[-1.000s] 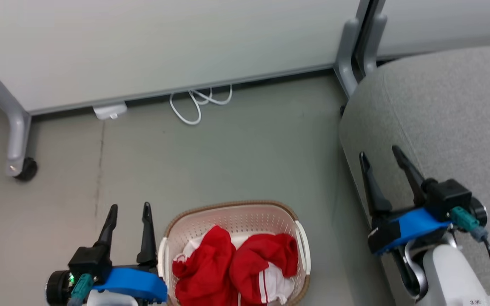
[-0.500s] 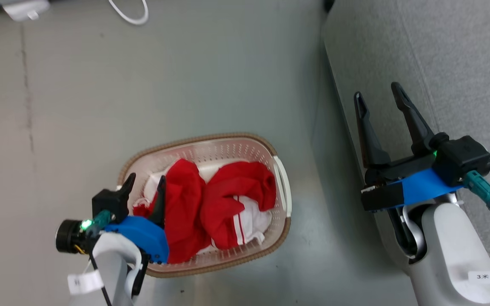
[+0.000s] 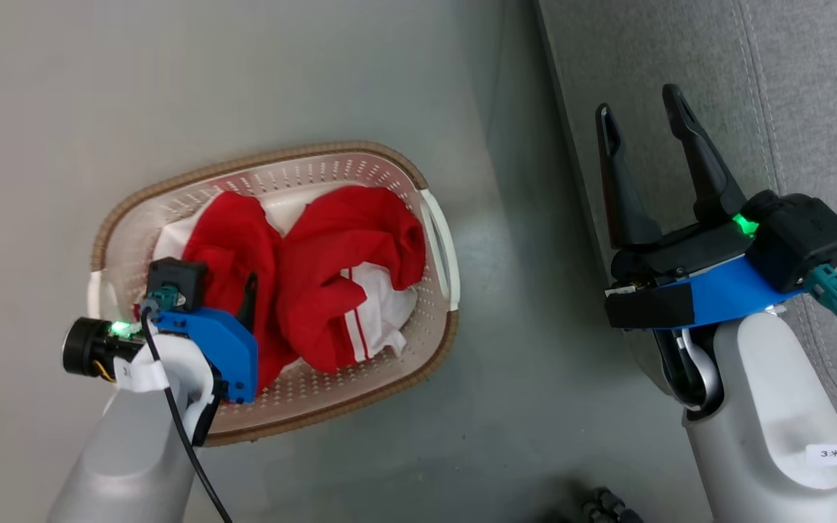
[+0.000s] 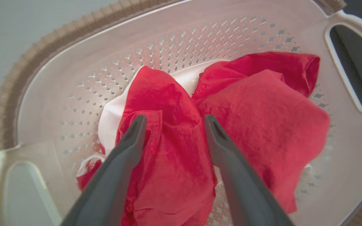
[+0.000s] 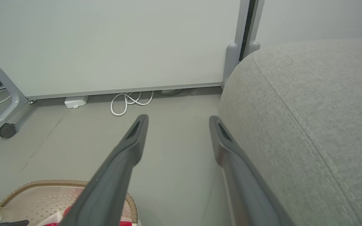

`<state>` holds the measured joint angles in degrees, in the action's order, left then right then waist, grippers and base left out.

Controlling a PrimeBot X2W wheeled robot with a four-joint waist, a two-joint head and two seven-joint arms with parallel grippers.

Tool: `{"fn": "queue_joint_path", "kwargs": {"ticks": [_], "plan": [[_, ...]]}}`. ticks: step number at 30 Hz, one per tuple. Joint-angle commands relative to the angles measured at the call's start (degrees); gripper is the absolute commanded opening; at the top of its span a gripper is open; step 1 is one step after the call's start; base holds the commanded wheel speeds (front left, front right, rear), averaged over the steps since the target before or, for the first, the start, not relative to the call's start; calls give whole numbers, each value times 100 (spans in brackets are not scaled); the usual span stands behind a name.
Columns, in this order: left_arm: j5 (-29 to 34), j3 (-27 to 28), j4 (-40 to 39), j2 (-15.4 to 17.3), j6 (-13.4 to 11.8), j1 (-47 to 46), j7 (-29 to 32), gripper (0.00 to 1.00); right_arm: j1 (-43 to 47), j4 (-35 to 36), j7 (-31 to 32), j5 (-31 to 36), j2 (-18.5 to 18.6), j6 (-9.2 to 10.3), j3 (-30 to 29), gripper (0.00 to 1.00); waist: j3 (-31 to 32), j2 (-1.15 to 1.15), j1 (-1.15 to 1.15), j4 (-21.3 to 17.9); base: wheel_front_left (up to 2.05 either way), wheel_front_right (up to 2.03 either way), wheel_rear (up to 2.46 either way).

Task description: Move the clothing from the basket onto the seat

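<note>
Left gripper (image 4: 174, 121) lower over clothing (image 4: 262, 119), part-hidden

Basket (image 3: 331, 173): cream plastic, smooth and perforated, shown with a brown rim moulded to a woven look. Clothing (image 4: 174, 103): red cloth with a soft sheen, crumpled, white cloth trim included. Seat (image 5: 319, 110): light-grey woven upholstery, matt and coarse-grained, with a stitched seam. Floor (image 3: 244, 65): grey, smooth, faintly reflective beside the seat. Left gripper (image 4: 174, 122) and right gripper (image 5: 179, 121): fingers (image 5: 118, 175) are seen as dark, matt and smooth, plastic by appearance; the mounts (image 3: 716, 299) are finished in blue plastic, the forearms (image 3: 760, 407) in pale, slightly glossy shell. Far wall panel (image 5: 105, 40): smooth, matt.
</note>
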<state>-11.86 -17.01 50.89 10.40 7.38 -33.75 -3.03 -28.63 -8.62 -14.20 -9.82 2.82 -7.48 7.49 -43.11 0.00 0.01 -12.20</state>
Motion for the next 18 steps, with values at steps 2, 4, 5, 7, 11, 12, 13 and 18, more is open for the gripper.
{"fn": "queue_joint_path", "kwargs": {"ticks": [2,4,5,7,11,12,13,18], "plan": [[-119,-67,79,101,8,-244,57,100,-134,-15,-55,-86,13,-3,60,100,-316,0,-1,-245,0,0,0],[-217,-142,152,145,8,-347,126,100,-167,-31,-78,-142,13,-3,86,100,-420,0,-1,-314,0,0,0],[-252,-159,183,170,8,-395,155,100,-185,-36,-79,-170,13,-3,103,100,-465,0,-1,-348,0,0,0],[-314,-192,236,212,8,-496,207,100,-212,-46,-94,-211,13,-3,134,100,-547,0,-1,-411,0,0,0],[-374,-194,358,298,8,-682,282,100,-228,-32,-102,-339,12,-3,234,100,-673,0,-1,-533,0,0,0],[-373,-189,377,312,0,-723,289,100,-239,-2,-103,-367,13,-3,249,100,-698,0,-1,-562,0,0,0],[-386,-182,404,327,-22,-771,322,100,-238,26,-103,-409,12,-3,275,100,-724,0,-1,-591,0,0,0],[-453,-140,574,370,-115,-967,571,100,-197,145,-105,-521,12,-3,386,100,-834,0,-1,-722,0,0,0]]}}
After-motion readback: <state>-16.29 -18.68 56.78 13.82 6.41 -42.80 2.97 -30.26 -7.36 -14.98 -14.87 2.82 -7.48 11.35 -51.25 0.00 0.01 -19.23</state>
